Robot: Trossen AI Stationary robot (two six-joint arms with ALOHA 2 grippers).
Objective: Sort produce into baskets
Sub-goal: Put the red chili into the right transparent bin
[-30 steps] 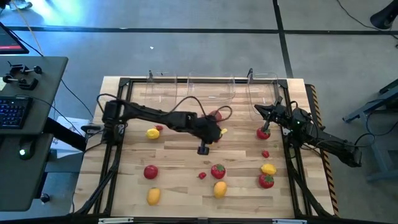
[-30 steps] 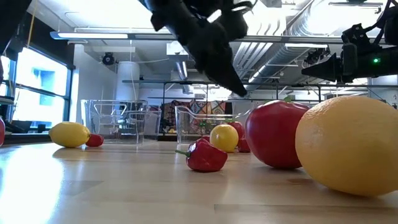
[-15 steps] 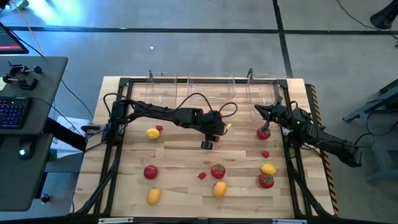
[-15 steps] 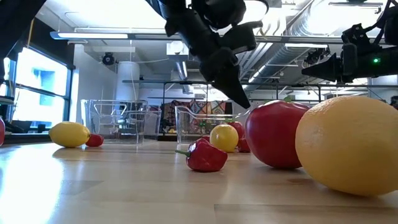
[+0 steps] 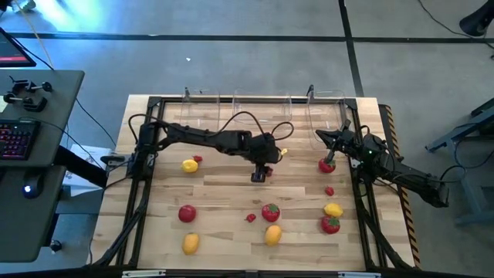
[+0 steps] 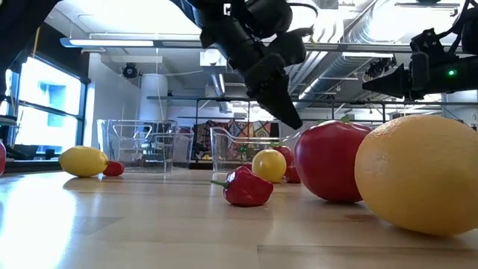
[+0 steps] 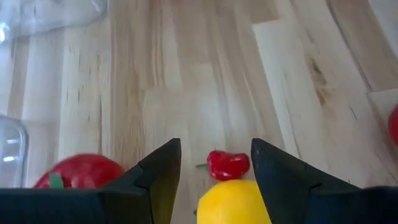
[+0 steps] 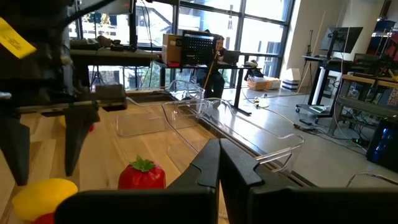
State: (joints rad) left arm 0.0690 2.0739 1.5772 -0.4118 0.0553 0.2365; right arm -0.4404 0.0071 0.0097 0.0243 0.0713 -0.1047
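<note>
high view: the left gripper (image 5: 260, 174) hangs mid-table, just before the baskets (image 5: 262, 108), far nearer the yellow fruit (image 5: 279, 155) than the right gripper (image 5: 327, 139).
left wrist view: fingers (image 7: 163, 171) spread, the fruit between them beside a small red pepper (image 7: 227, 165).
right wrist view: fingers pressed together. no readable writing anywhere.

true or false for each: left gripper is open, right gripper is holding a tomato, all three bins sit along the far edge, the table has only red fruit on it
1. The left gripper is open above a yellow fruit. True.
2. The right gripper holds a tomato. False: it is shut on nothing; a tomato lies on the table near it.
3. The three clear bins stand along the table's far edge. True.
4. Only red fruit lies on the table. False: yellow and orange pieces lie there too, such as one at the near left.
</note>
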